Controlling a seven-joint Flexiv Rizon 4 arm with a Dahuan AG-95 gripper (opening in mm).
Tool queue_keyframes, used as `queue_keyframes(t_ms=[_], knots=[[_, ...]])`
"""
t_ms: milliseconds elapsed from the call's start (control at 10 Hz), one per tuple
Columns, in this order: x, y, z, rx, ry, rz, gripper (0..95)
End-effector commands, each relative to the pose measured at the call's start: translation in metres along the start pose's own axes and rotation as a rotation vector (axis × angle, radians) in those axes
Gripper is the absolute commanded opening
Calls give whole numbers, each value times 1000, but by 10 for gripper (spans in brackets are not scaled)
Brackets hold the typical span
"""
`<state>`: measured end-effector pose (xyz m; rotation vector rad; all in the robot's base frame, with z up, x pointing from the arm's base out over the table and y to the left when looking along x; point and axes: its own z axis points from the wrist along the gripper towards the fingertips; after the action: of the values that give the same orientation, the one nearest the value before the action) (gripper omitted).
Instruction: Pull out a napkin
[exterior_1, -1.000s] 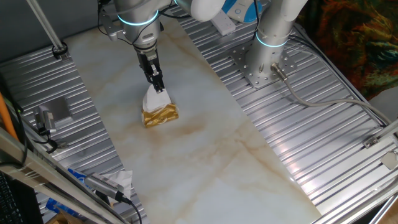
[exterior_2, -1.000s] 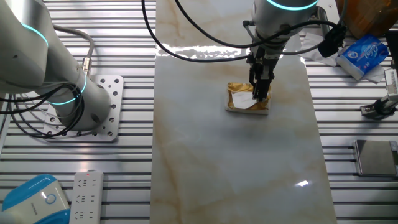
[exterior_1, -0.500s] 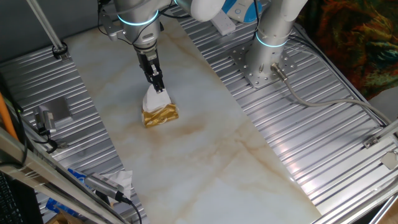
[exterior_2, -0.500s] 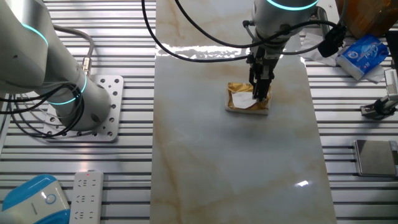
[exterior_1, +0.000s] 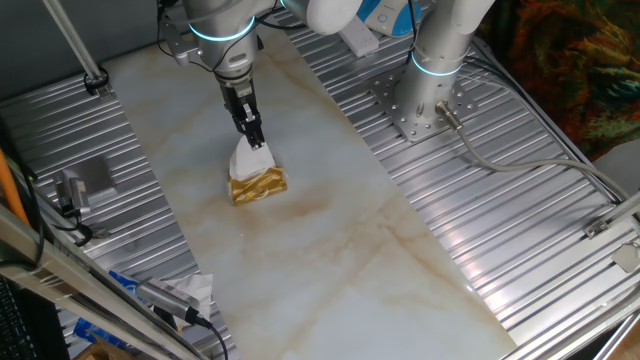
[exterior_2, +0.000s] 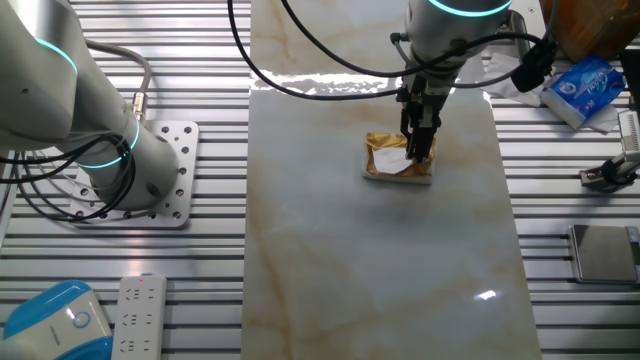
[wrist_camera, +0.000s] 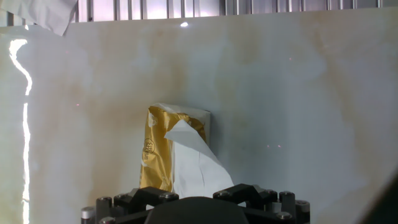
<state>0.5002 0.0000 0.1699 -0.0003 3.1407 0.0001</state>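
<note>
The shiny gold pack (exterior_1: 258, 186) lies on the marble slab (exterior_1: 330, 250). A white napkin (exterior_1: 248, 160) sticks up out of its top. My gripper (exterior_1: 256, 141) stands straight above the pack, its fingers closed together on the napkin's upper tip. The other fixed view shows the gripper (exterior_2: 419, 152) above the pack (exterior_2: 384, 146), with the napkin (exterior_2: 396, 167) spread over it. In the hand view the napkin (wrist_camera: 194, 158) rises from the gold pack (wrist_camera: 155, 155) toward the dark hand body at the bottom edge, where the fingertips are hidden.
A second arm's base (exterior_1: 428, 100) is bolted to the ribbed metal on one side of the slab (exterior_2: 110, 150). A white wad with blue packaging (exterior_1: 188, 291) lies near one corner. A blue tissue pack (exterior_2: 583, 86), a metal block (exterior_2: 602, 250) and a power strip (exterior_2: 140, 316) sit around the slab.
</note>
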Motion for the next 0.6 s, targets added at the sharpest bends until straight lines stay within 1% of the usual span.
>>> queue_keyframes(t_ms=[100,200,300,400,500,600], knots=[[-1,-1,3,38,55,4,0],[-1,-1,4,-28,83,21,0],[-1,-1,3,-81,84,39,0],[-1,-1,3,-58,78,19,0],[-3,-1,2,45,84,-33,0],[-4,-1,3,34,98,-9,0]])
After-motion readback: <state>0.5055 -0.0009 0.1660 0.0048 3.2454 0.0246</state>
